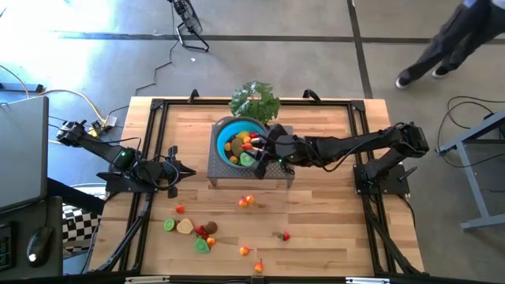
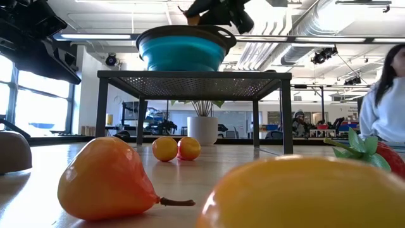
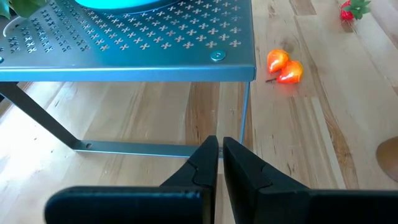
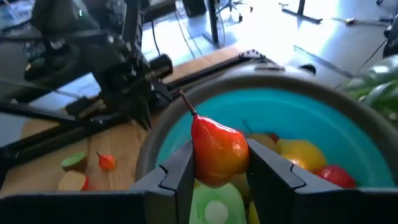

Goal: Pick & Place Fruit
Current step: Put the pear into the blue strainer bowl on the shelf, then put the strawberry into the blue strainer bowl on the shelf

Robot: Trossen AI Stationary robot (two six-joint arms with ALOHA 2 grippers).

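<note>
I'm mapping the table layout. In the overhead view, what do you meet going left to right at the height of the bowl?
Left hand → metal stand → blue bowl → right hand, over the bowl with a red-orange pear.

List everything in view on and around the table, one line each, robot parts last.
Blue bowl: one, blue with grey rim, on the rack, several fruits inside.
Metal rack: one, grey perforated, table centre.
Leafy bunch: one, green, behind the bowl.
Red-orange pear: one, held over the bowl.
Orange pair: two fruits, just in front of the rack.
Loose fruit cluster: several, green, cream, brown, red, front left.
Strawberry: one, red, front centre.
Person: one, white top, beyond the table.
Left hand: shut, empty, beside the rack.
Right hand: shut on the pear.
</note>
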